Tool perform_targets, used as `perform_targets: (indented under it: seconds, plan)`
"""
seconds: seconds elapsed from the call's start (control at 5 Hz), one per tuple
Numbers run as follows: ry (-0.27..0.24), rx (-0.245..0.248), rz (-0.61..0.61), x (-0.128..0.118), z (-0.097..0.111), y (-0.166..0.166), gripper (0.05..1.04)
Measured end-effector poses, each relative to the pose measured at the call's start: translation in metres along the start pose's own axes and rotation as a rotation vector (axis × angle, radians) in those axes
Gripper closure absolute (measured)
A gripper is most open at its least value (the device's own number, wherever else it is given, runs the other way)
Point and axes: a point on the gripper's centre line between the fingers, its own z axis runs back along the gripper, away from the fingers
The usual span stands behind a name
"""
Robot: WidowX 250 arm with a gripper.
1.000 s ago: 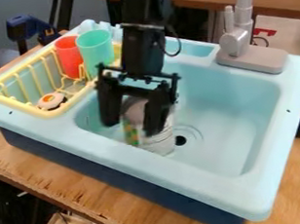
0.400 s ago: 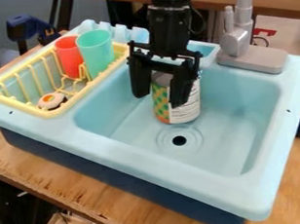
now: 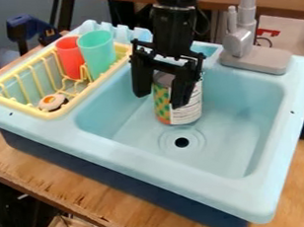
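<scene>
The black gripper [image 3: 162, 102] hangs over the back left part of the light blue sink [image 3: 246, 103], its fingers spread around a can [image 3: 187, 104]. The can is upright, with a green, yellow and orange pattern on its left side and a white printed label on its right. One finger [image 3: 185, 85] crosses in front of the can; the other is at its left. Part of the can's top shows between them. The can's base is just behind the drain [image 3: 181, 142]; whether it touches the sink floor, I cannot tell.
Left of the basin, a yellow rack [image 3: 49, 115] holds a red cup [image 3: 70, 57], a green cup [image 3: 97, 53] and a small round item [image 3: 52, 102]. The grey faucet [image 3: 241, 39] stands at the back right. A blue clamp [image 3: 22, 29] is behind the rack.
From the front of the basin, the gripper and can have moved together toward the back and right, uncovering the drain. Since the middle frame they have barely shifted.
</scene>
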Motion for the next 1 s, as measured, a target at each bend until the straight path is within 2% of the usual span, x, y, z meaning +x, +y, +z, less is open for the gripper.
perform_targets:
  seconds: [0.2,0.8,1.0]
  plan:
    - [0.023,0.0,0.005,-0.004,0.001,0.0,0.083]
    - [-0.056,0.008,0.034,-0.047,0.044,-0.014,0.083]
    - [-0.087,0.049,0.014,-0.06,0.052,-0.025,0.083]
